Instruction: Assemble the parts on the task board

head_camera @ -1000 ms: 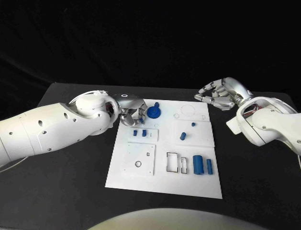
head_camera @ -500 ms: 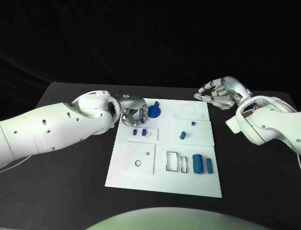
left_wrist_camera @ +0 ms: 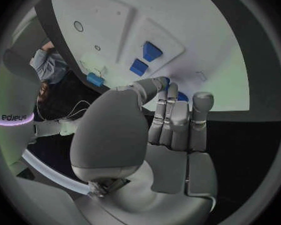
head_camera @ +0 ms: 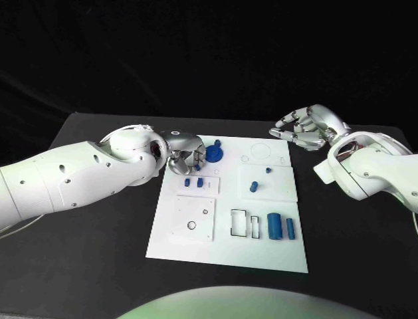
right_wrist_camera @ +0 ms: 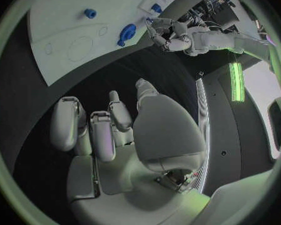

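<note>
Fingers of left hand (head_camera: 184,154) curl around small blue peg at task board (head_camera: 230,252) edge; right hand's (head_camera: 310,129) curl emptily beyond it.

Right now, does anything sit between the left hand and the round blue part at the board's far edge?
Nothing visible does. The left hand hovers right beside the round blue part with a knob on the white task board, fingers toward it.
</note>
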